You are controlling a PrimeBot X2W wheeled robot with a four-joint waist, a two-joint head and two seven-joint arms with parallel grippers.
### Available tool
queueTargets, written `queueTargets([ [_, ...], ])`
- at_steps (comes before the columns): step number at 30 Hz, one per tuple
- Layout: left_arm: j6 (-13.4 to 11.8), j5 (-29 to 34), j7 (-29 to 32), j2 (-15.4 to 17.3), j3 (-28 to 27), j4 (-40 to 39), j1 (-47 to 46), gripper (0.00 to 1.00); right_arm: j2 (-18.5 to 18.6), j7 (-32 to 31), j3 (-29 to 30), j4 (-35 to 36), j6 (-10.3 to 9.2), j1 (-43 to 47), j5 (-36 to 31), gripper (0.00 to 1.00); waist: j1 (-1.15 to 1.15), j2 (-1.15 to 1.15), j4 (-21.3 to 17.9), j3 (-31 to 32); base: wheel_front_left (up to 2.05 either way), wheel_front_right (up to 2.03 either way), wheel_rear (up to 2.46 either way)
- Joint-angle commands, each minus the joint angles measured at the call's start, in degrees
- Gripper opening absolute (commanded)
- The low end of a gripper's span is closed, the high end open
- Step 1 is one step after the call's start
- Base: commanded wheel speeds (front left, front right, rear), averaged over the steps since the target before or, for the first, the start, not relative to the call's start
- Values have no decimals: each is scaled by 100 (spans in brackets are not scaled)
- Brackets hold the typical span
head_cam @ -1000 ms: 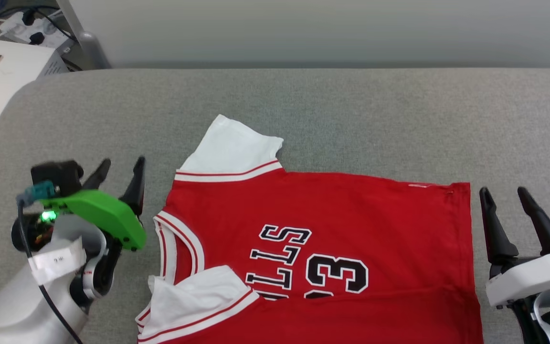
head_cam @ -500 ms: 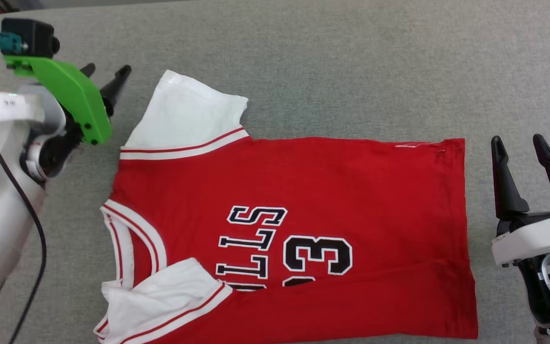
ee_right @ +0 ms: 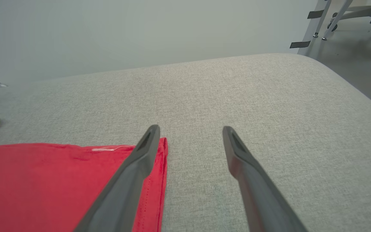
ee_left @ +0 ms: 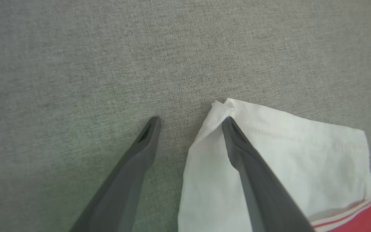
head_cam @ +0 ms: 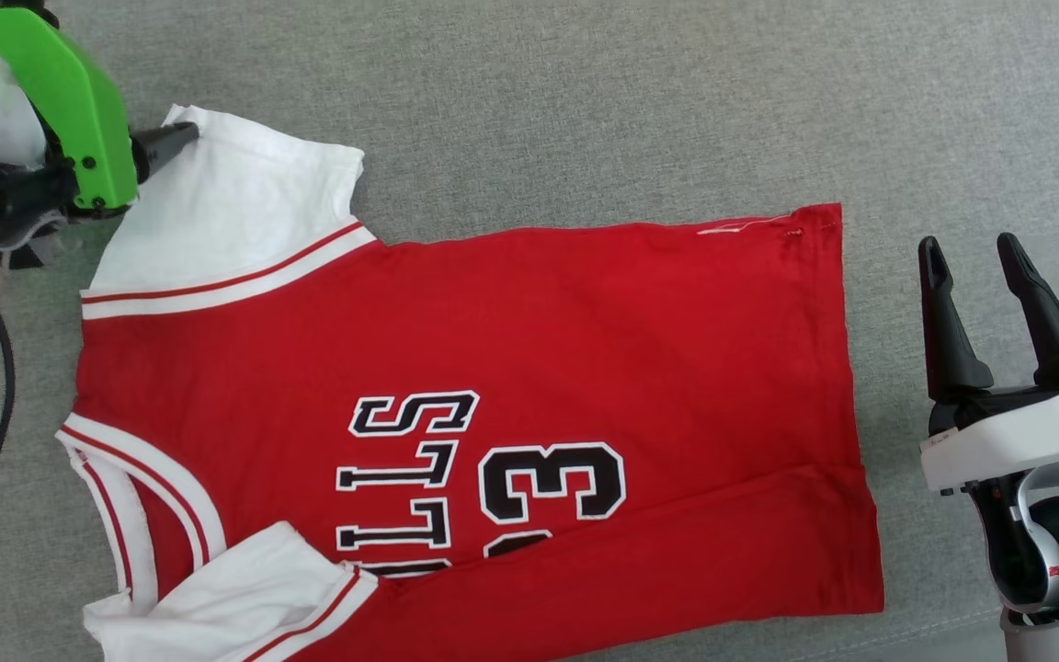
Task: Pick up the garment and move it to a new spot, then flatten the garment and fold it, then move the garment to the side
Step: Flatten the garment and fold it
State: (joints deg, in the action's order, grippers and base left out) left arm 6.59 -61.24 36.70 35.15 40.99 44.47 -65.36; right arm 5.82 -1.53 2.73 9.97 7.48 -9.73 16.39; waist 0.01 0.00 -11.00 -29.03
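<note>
- The left gripper [ee_left: 191,124] is standing wide open and gripping nothing. One finger [ee_left: 253,174] is crossing the corner of the far white sleeve [ee_left: 301,151], and the other is pointing at bare grey cushion [ee_left: 76,64] just beside the sleeve's edge. I cannot tell whether the first finger is pressing on the cloth.
- The garment [head_cam: 539,349] is lying spread out, front up, between the two grippers. Its collar end is sitting towards the left gripper and its hem [head_cam: 847,368] towards the right one.
- The edge farthest from the fingertips is lying folded over, covering part of the black letters [head_cam: 401,478] and the number [head_cam: 552,483]. The near sleeve [head_cam: 235,598] is resting doubled onto the chest.
- The right gripper [head_cam: 969,244] is holding its fingers well apart with nothing between them, sitting just off the hem over bare cushion.
</note>
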Motion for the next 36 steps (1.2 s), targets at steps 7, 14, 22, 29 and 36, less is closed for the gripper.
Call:
queueTargets([
  [7, 35, -326, 896, -156, 223, 389, 116, 100, -49, 27, 111, -43, 1, -70, 54, 100, -1, 0, -168, -274, 0, 0, 0],
  [14, -43, -419, 1485, -298, 388, 316, 194, 55, -66, -63, 157, -49, 1, -111, 163, 100, -1, 0, -111, -259, 0, 0, 0],
  [22, -119, -560, 1483, -361, 331, 212, 358, 0, -56, -146, 244, -100, 1, -170, 272, 100, -1, 0, -115, -163, 0, 0, 0],
  [29, -48, -444, 970, -232, 232, 35, 212, 0, 179, -620, 347, -310, 1, -366, 576, 100, -1, 0, 26, 137, 0, 0, 0],
  [36, 10, -187, 457, -136, 257, -186, 35, 0, 733, -2012, 47, -860, 1, -736, 1129, 100, -1, 0, 314, 422, 0, 0, 0],
])
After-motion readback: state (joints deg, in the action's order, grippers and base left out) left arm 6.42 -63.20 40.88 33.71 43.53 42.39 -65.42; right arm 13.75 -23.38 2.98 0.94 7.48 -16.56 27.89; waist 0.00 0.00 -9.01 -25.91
